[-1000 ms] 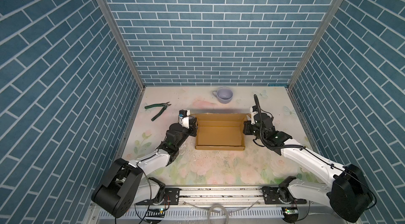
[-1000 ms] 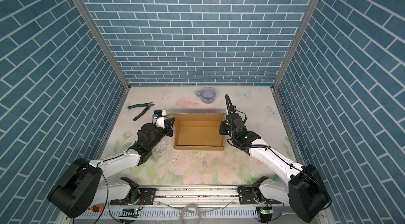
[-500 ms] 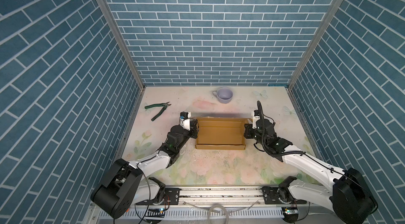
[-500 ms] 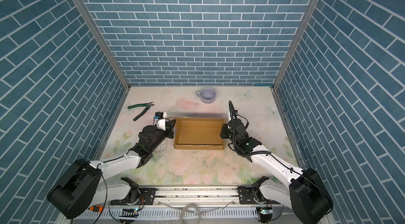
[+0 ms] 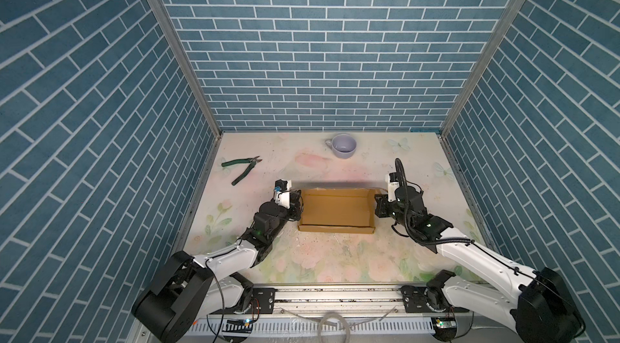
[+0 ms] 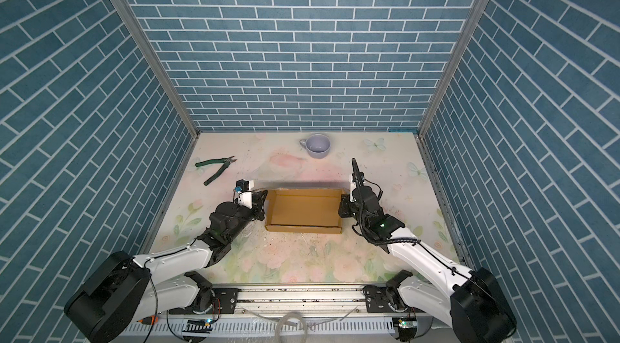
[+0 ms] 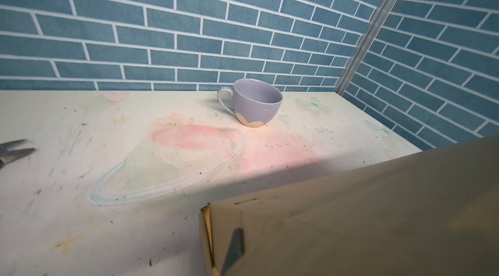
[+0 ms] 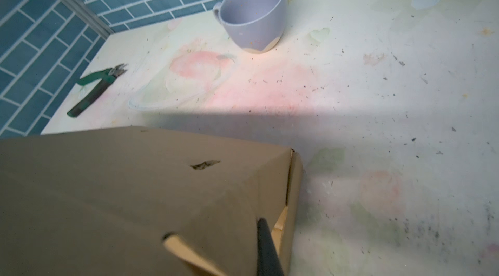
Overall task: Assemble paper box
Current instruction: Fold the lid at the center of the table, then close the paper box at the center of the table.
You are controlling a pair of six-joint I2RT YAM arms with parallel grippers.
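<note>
The paper box [image 5: 335, 212] lies open side up at mid-frame in both top views, on the floral desk [image 5: 335, 257]. The left tool [image 5: 297, 205] and the right tool [image 5: 378, 206] are each pressed together, pinching opposite end walls. A lilac cup [image 5: 344, 146] stands above, well apart.

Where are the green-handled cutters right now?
In both top views the cutters lie at the table's far left, near the left wall, left of the cup and beyond the paper box.
</note>
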